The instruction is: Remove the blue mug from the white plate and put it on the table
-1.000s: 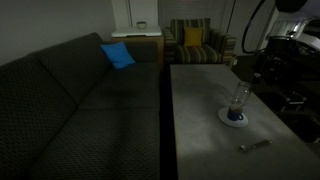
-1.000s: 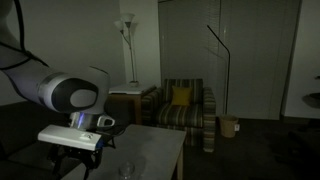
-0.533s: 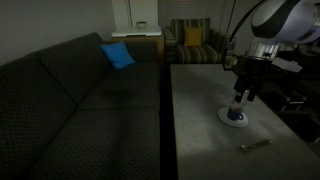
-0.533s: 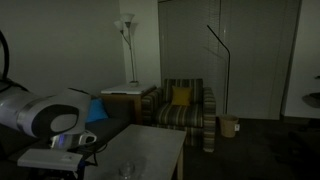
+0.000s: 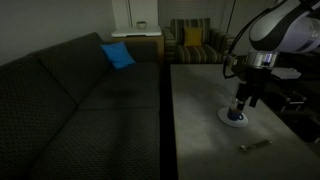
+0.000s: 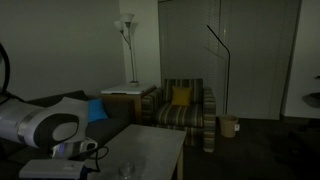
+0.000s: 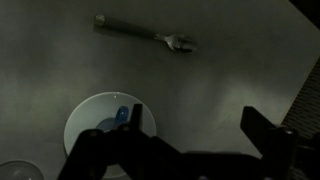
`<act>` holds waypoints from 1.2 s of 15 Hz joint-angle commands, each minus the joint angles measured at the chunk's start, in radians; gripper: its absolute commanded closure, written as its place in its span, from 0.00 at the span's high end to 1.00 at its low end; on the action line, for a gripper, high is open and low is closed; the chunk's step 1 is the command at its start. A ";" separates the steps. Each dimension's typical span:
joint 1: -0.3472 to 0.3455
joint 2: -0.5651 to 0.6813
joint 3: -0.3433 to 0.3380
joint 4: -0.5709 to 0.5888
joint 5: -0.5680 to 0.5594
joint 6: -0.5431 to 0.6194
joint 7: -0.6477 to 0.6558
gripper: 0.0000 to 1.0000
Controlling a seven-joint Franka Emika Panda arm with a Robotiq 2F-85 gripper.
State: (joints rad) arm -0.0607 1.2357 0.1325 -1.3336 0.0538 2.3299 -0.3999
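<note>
On the surface's (image 5: 195, 110) half away from the sofa (image 5: 70, 100), the blue mug (image 5: 237, 114) stands upright, long axis vertical, on the white plate (image 5: 225, 119). Fingers (image 7: 262, 135) are spread wide at it, grasping nothing. Bare surface lies sofa-ward; a grey utensil (image 5: 255, 145) lies near.

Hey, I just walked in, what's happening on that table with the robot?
The robot arm is going for the mug, which stands on the plate on the table. Its gripper is low, right at the mug, with the jaws open, so nothing is gripped or lifted yet. A slim utensil lies on the table nearby.
</note>
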 commanded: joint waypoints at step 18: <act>0.038 0.099 -0.045 0.028 -0.060 0.231 0.151 1.00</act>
State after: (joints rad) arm -0.0189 1.3262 0.0810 -1.3266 0.0092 2.5708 -0.2602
